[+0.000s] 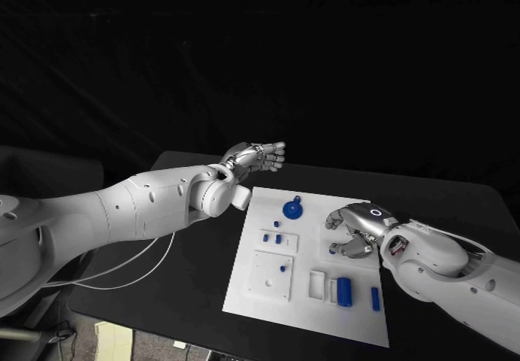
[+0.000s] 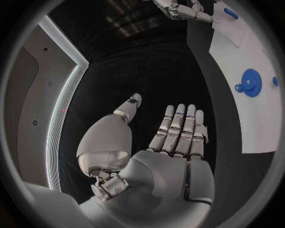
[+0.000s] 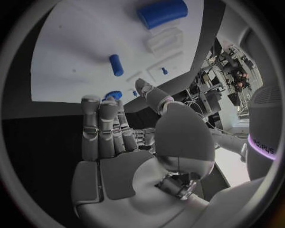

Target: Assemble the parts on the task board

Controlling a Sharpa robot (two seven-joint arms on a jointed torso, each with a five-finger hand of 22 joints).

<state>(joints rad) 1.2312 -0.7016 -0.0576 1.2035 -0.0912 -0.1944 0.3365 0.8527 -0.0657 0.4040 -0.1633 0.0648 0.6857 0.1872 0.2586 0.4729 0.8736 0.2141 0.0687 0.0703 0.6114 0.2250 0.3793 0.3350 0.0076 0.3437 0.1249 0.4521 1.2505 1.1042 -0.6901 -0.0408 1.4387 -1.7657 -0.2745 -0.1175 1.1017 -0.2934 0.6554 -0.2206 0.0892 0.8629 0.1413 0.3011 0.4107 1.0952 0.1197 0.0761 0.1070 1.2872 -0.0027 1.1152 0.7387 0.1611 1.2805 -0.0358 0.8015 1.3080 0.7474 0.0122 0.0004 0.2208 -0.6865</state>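
The white task board (image 1: 271,308) lies in the middle of the black table. On it I see a blue gear (image 1: 294,208) at the far end, a blue cylinder (image 1: 345,290) and a slim blue peg (image 1: 375,298) near the front right, and small blue pieces (image 1: 279,239) left of centre. My left hand (image 1: 255,158) hovers beyond the board's far left corner, fingers straight, thumb apart, holding nothing (image 2: 178,128). My right hand (image 1: 355,229) hangs over the board's right side, just right of the gear, fingers apart and empty (image 3: 109,128). The right wrist view shows the cylinder (image 3: 161,12) and peg (image 3: 116,64).
A white raised block (image 1: 271,274) and a clear rectangular holder (image 1: 318,285) sit on the board's near half. White cables (image 1: 130,271) trail off the table's left edge. Bare black table (image 1: 455,203) surrounds the board on the right and far sides.
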